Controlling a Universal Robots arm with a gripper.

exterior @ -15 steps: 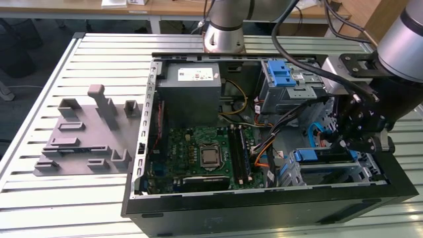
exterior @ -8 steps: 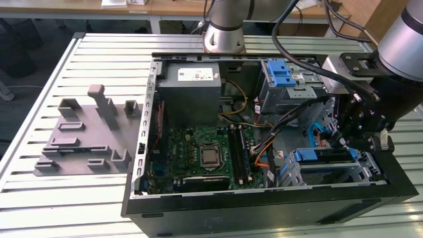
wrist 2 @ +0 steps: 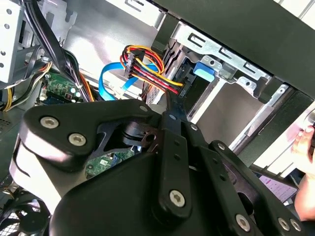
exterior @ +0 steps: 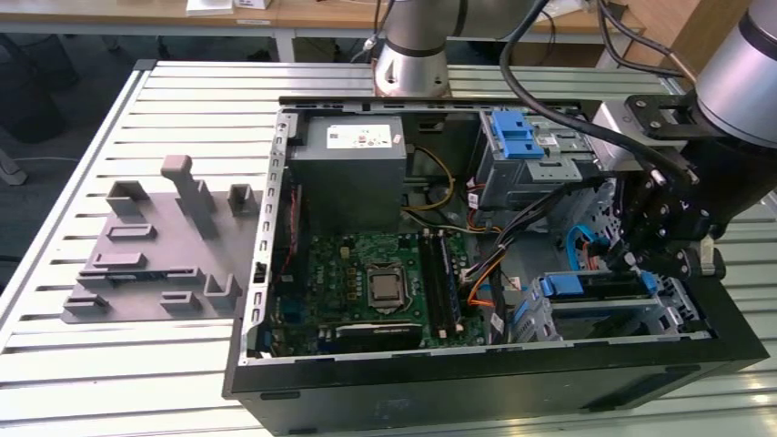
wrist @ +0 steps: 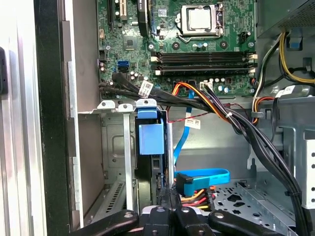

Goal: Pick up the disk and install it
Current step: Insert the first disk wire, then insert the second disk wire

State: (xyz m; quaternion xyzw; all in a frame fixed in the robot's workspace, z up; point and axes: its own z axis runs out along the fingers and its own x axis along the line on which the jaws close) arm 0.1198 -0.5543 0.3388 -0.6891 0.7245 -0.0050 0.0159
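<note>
The disk (exterior: pixel 595 288) sits on edge in the drive bay at the near corner of the open computer case, on the exterior view's right, its blue plastic rail (wrist: pixel 150 139) facing up. My gripper (exterior: pixel 631 264) hangs just over that bay. In both wrist views its black fingers press together with nothing between them, so the gripper (wrist: pixel 170 195) is shut. Its narrow tip (wrist 2: pixel 170 102) points at the disk's end (wrist 2: pixel 193 92), beside the red, yellow and blue cables; I cannot tell whether it touches.
The case holds a green motherboard (exterior: pixel 377 282), a grey power supply box (exterior: pixel 352 164) and an upper silver cage with a blue latch (exterior: pixel 522 137). Cable bundles (wrist: pixel 216 108) cross beside the bay. A grey fixture (exterior: pixel 158 246) lies on the slatted table. A person's hand (wrist 2: pixel 306 142) is outside the case.
</note>
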